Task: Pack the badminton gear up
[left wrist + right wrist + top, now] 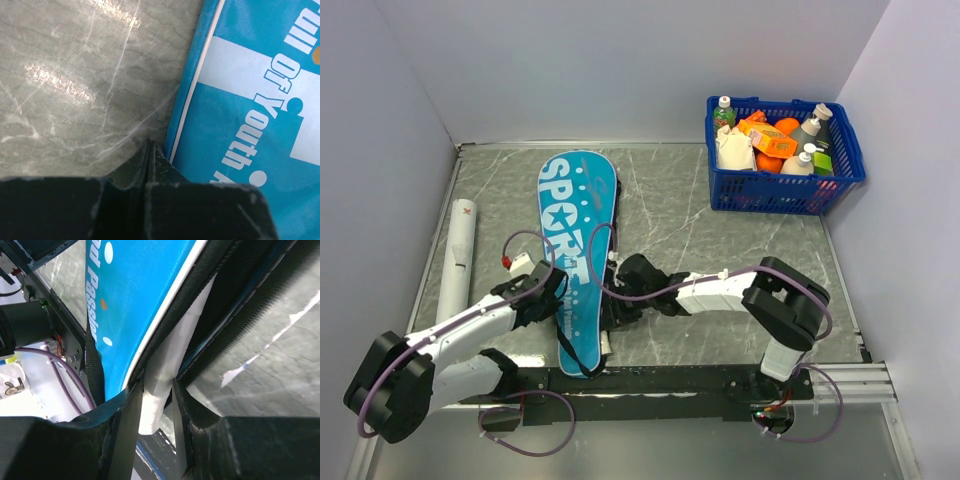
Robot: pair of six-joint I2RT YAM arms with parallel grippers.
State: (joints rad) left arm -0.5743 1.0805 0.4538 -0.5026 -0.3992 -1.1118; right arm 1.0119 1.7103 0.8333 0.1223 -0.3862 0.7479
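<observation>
Right gripper [158, 387] around racket handle [167, 352] (near-pointing)

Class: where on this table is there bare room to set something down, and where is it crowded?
Bare: between the blue bag and the basket, and on the basket's near side. Narrow strip between the white tube and the bag. Crowded: the bag's near end, left gripper beside it, right gripper around a white handle.

The blue bag [576, 225] lies on the desk [720, 260] between left claw [554, 291] and right claw [613, 300]. A white tube [458, 262] lies to its left.
</observation>
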